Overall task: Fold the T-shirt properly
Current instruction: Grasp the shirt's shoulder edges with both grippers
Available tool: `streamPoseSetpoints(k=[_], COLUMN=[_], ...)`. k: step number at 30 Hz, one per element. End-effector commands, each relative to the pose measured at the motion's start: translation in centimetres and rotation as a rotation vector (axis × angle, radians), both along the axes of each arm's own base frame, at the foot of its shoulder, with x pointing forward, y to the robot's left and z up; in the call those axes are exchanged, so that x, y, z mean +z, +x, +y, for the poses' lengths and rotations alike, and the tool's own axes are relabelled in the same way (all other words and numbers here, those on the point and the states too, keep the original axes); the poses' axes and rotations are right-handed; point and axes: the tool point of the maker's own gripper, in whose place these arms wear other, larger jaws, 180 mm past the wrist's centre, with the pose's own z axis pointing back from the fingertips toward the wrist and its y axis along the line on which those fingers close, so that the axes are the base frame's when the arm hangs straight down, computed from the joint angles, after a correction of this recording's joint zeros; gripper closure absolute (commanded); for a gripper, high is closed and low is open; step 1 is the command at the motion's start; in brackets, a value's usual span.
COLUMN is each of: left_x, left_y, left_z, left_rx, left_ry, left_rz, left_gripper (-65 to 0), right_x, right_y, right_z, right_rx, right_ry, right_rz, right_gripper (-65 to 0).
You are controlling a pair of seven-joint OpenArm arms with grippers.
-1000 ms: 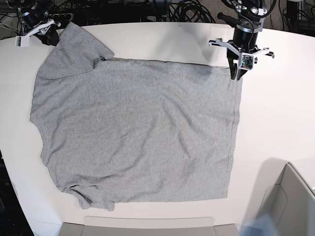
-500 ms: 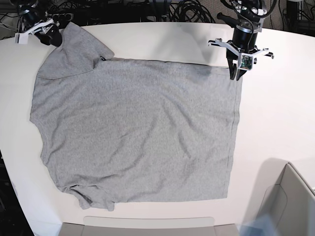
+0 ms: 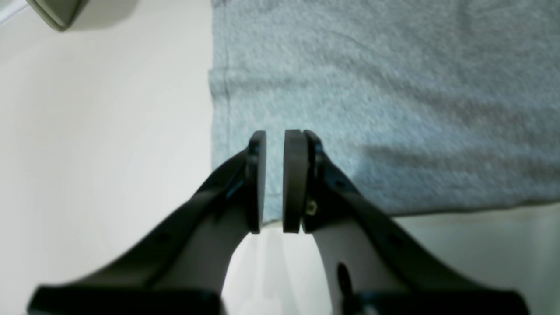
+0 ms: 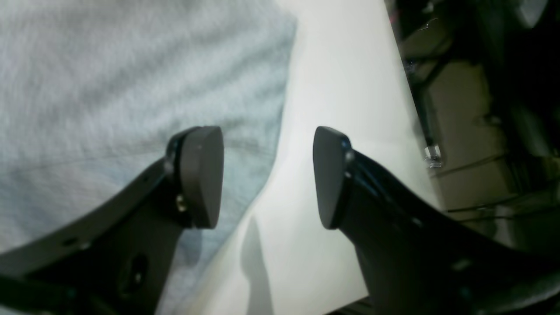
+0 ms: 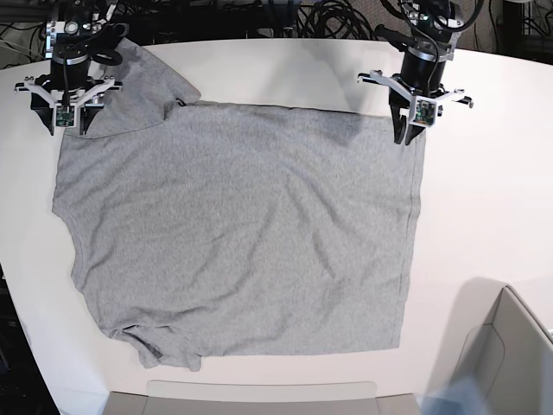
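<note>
Right gripper (image 4: 267, 179) jaws wide, nothing held, over a sleeve edge. Left gripper (image 3: 274, 181) jaws nearly closed at the hem corner; grip unclear. T-shirt (image 5: 242, 233) flat on white table (image 5: 484, 207); cables (image 5: 328, 17) behind.

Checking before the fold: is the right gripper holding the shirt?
No. The right gripper stands wide open above the shirt edge, nothing between its pads.

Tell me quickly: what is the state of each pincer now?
Left pincer: nearly closed over the T-shirt corner; grip cannot be told.
Right pincer: open, holding nothing.
</note>
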Motion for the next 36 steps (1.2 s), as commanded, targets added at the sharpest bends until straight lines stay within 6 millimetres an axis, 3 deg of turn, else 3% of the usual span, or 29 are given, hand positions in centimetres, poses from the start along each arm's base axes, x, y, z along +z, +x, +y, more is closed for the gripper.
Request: streamPoseSetpoints(k=[1,8,13,18,23,28,33,36], left_x=[1.2,1.0,1.1,1.2,1.2,1.2,1.1,1.1], left_y=[0.5,0.3,0.5,0.5,0.5,0.5,0.6,0.6], left_z=[0.1,0.2,0.2,0.1,0.2,0.1,-1.0,-1.0], left_rx=[0.001,0.001,0.001,0.003,0.001,0.001,-0.025,-0.025], left_ry=[0.001,0.004,0.004,0.001,0.004,0.001,-0.015,-0.015], left_rz=[-0.049,-0.043,-0.048,-0.049,-0.049,-0.049,-0.049,-0.049], left_gripper=[-8.6,-8.6,-8.6,-8.6,-8.6,-8.6,-8.6,-8.6], right_x=[0.2,-2.8,-2.7,-1.6,-2.8,-3.5,-2.6,-3.4], right_y=[-0.4,-3.3,-5.0,-4.4,-4.4,-4.8,-5.1,-6.1], right_z=[0.5,5.1,6.1,6.4,6.1,7.6,4.1,1.3], right_rx=[-0.002,0.116,0.199,0.257,0.198,0.085,-0.160,-0.268], right_ry=[-0.008,0.121,0.300,0.299,0.277,0.412,0.654,0.741], right_rz=[-0.009,0.094,0.162,0.166,0.232,0.192,0.068,0.048], right_gripper=[-32.4,-32.4,-32.4,-32.4,-32.4,-32.4,-32.4,-32.4])
